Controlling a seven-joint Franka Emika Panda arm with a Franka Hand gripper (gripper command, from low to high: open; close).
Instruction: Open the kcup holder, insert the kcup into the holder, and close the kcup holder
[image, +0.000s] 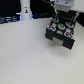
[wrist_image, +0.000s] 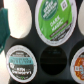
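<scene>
The black kcup holder (image: 51, 34) stands at the exterior view's right with its pod tray showing from above. A green-lidded kcup (image: 60, 26) lies among the pods there. The white gripper (image: 62, 12) hangs just above the holder; its fingertips are hard to make out. In the wrist view the green-lidded kcup (wrist_image: 51, 17) fills the middle, close to the camera, over the black tray (wrist_image: 35, 42). An empty round slot (wrist_image: 52, 61) lies beside it. I cannot tell whether the kcup is held or resting in a slot.
A white bottle-like object (image: 25, 11) with a dark mark stands at the back on the exterior view's left. The tray also holds a white-topped pod (wrist_image: 17, 17), a dark-lidded pod (wrist_image: 20, 63) and a red-lidded pod (wrist_image: 80, 62). A teal shape (wrist_image: 3, 27) shows at the wrist view's edge.
</scene>
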